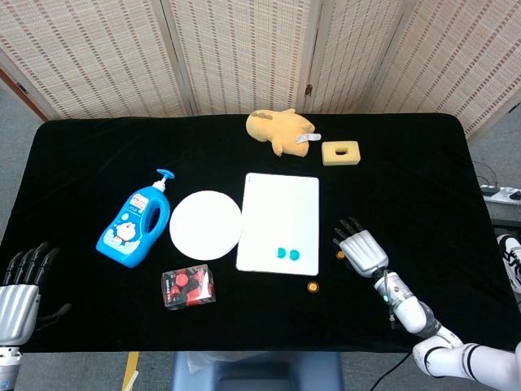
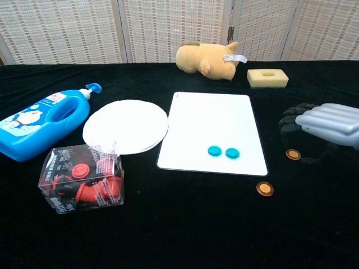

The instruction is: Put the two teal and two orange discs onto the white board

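both teal discs lie side by side on the white board, while the two orange discs sit on the black surface just off its right edge. the right hand hovers over the farther-from-board one, fingers apart and curled down, holding nothing; the left hand idles, fingers spread. these discs look thin, light, stiff and slick, so a rim pinch seems best

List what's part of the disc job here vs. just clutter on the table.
Job items:
white board
two teal discs, on the board
orange disc, on the cloth by the right robot hand
orange disc, on the cloth below the board's corner

Clutter:
blue soap bottle
white round plate
clear box of red parts
plush toy
yellow sponge
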